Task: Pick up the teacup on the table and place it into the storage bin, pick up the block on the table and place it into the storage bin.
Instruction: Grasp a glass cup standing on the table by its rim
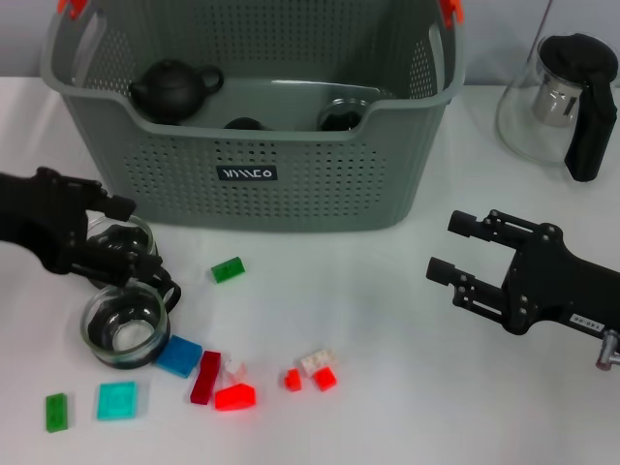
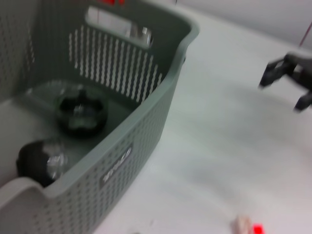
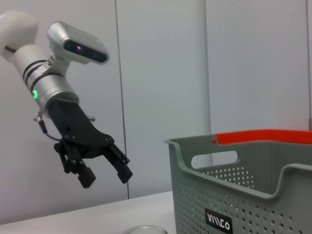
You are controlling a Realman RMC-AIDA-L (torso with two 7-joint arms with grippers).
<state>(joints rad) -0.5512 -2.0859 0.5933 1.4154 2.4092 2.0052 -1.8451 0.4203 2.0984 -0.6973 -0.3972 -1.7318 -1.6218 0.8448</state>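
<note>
The left gripper (image 1: 136, 254), jaws spread open, is hovering over a glass teacup (image 1: 124, 327) at the near left of the white table (image 1: 387, 320). The right gripper (image 1: 453, 250), jaws also open and empty, is hanging at the right. Coloured blocks, among them a green block (image 1: 228, 269), are lying near the teacup. The storage bin (image 1: 252, 174) is sitting at the far centre, before a pale wall (image 3: 161, 73).

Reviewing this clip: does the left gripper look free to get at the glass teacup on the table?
Probably yes. The left gripper, fingers open, hovers just behind the teacup with nothing between them; the blue block lies beside it, out of the way.
</note>
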